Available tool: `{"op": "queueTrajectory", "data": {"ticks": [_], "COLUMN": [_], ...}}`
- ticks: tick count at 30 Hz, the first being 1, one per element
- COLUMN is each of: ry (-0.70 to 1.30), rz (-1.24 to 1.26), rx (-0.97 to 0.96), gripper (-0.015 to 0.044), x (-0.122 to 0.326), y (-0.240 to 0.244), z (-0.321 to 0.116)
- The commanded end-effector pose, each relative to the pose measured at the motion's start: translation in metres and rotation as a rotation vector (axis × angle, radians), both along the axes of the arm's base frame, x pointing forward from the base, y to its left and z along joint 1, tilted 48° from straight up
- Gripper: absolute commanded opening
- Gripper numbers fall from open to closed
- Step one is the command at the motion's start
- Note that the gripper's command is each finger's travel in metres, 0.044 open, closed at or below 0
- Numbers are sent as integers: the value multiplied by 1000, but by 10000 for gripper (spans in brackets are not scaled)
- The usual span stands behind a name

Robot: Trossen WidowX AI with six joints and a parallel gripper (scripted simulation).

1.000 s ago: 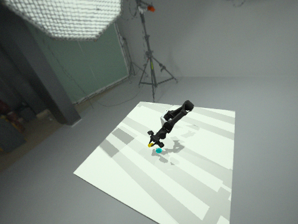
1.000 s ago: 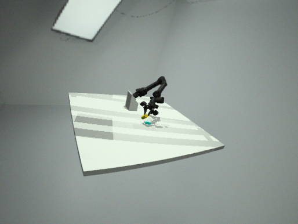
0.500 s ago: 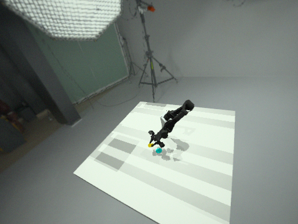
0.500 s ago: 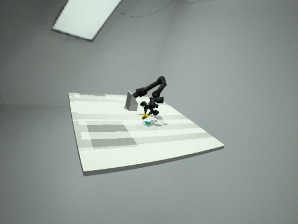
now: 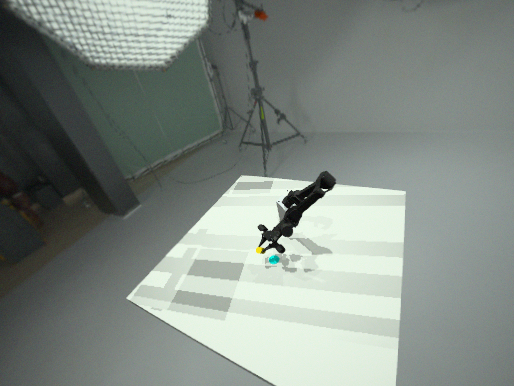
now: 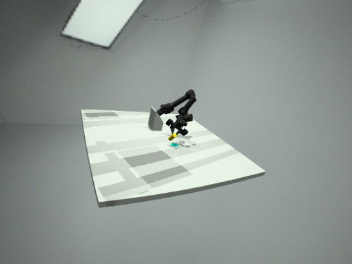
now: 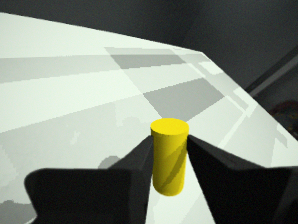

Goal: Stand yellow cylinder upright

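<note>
The yellow tall cylinder point(image 5: 259, 250) point(image 6: 172, 137) point(image 7: 169, 160) is held between the fingertips. In the exterior view it is tilted and appears above the table. My gripper point(image 5: 261, 248) point(image 6: 174, 134) point(image 7: 169, 139) is shut on it, with one finger on each side in the wrist view. The cyan circle point(image 5: 274, 259) point(image 6: 174, 145) lies flat on the table, right of the cylinder in the top view and just below it in the exterior view. Nothing stands on the circle. It does not show in the wrist view.
The white table point(image 5: 350, 300) point(image 6: 222, 164) point(image 7: 40, 40) carries shifting grey shadow bands. A grey upright panel point(image 6: 155, 120) stands near the arm's base, partly hidden behind the arm in the top view. A tripod stand point(image 5: 263, 120) is on the floor beyond the table.
</note>
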State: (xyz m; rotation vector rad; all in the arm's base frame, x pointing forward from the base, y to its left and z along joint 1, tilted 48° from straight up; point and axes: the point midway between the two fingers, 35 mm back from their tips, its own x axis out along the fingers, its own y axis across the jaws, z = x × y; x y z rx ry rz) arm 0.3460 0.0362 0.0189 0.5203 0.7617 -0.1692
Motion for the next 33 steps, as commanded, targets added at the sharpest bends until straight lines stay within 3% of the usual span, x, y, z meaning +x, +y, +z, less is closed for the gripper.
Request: {"op": "queueTrajectory", "data": {"ticks": [1,33], "ry": [-28,-223], "rz": [-28,-152], "rx": [3,52], "gripper": [105,105], "x": [-2,-14], "y": [-2,-1], "z": [3,23]}}
